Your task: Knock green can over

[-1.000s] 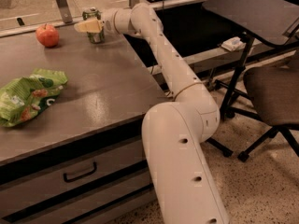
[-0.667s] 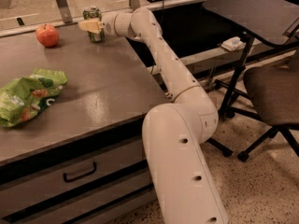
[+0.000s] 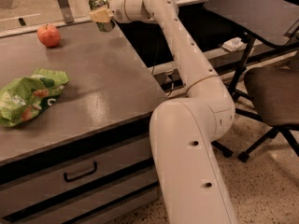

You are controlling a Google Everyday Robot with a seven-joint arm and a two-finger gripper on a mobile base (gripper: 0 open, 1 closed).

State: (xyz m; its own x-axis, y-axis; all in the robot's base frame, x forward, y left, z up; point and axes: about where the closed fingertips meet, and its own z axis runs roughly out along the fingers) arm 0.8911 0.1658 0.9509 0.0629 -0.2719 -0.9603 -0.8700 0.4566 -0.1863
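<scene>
This looks like an office or lab workspace. A long grey worktop (image 3: pixel 107 78) has a handled drawer (image 3: pixel 79 171) beneath it. A castored office chair (image 3: pixel 275 97) stands on a speckled hard floor (image 3: pixel 261 190), beside a dark tilted desk panel (image 3: pixel 252 8) on a stand. The robot's gripper (image 3: pixel 100 17) is at the worktop's far edge, against the green can (image 3: pixel 97 1).

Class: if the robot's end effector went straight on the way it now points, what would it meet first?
The green can. The end effector, at the far edge of the table and pointing left, overlaps it and seems to touch it, though depth is unclear.
</scene>
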